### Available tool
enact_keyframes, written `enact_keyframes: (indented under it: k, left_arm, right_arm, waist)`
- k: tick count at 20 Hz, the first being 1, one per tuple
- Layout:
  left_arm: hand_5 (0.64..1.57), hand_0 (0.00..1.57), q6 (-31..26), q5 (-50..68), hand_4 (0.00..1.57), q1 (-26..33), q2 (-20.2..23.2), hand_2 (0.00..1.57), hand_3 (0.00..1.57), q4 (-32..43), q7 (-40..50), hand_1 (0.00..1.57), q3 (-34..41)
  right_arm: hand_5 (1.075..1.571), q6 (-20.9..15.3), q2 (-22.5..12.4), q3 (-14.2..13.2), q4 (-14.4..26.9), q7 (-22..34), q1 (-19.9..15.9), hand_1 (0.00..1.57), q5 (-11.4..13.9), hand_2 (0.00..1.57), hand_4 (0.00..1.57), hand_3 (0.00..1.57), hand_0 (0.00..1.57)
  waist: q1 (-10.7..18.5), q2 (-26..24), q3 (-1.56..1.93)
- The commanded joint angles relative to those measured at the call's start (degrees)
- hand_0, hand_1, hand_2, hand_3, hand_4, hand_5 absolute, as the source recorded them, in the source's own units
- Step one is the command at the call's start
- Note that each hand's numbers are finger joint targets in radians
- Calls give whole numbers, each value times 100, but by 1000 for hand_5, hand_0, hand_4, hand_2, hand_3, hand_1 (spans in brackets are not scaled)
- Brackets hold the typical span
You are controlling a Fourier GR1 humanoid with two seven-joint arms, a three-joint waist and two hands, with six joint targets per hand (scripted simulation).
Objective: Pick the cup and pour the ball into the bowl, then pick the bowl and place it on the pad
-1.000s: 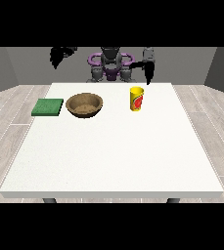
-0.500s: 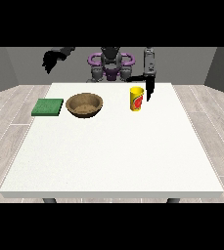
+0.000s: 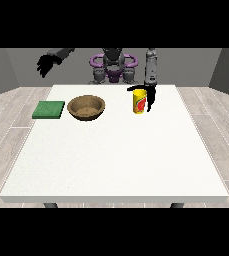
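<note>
Gray walls and a pale wood floor sit behind a big white surface (image 3: 116, 155). On that surface, toward the far side, stands a yellow cup (image 3: 139, 102) with a red mark on it. It stands up straight. I cannot see a ball inside it.

Right beside the cup is the hand at the view's right (image 3: 149, 96). It hangs down from a gray arm and reaches the cup's top and side. Its fingers (image 3: 151, 102) point down next to the cup, and one dark part sticks out over the cup's rim. I cannot tell if the fingers are pinching the cup or only near it.

To the left of the cup, a little apart, sits a brown bowl (image 3: 86, 107). It looks round and wide. Further left, just beside the bowl but not touching it, lies a flat green pad (image 3: 49, 109).

High up at the back, the hand at the view's left (image 3: 46, 64) is in the air, well away from the surface. Its fingers hang down, loose and a bit spread, and hold nothing.

Between the two arms is the robot's body (image 3: 113, 65), gray and purple.
</note>
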Motion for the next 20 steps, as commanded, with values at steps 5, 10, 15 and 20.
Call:
enact_keyframes:
  k: [5, 10, 15, 20]
  left_arm:
    - [1475, 1151, 691, -416, 1309, -238, 318, 1571, 1571, 1170, -1045, 1151, 238]
    - [1457, 1283, 1351, -533, 1366, -604, 203, 1571, 1571, 1420, -980, 1283, 299]
    - [1436, 1276, 1737, -1171, 1391, -357, 4, 1571, 1571, 1308, -338, 1276, -361]
    - [1488, 1298, 2701, -2275, 1398, -966, -65, 1571, 1571, 1159, 799, 1298, -1160]
  right_arm:
    - [1568, 153, -132, 14, -565, 342, -103, 0, -305, 0, 650, 121, 0]
    - [1568, 492, -743, -624, -126, 518, -411, 0, -888, 0, 642, 164, 0]
    - [1568, 562, -997, -790, 456, 957, -177, 0, -961, 0, 640, 269, 0]
    - [1564, 723, -1041, -863, 1130, 789, -193, 0, -942, 0, 639, 276, 0]
  waist:
    - [-469, 369, -3]
    - [-529, 448, 1]
    - [-173, -584, 5]
    - [-85, -1001, 21]
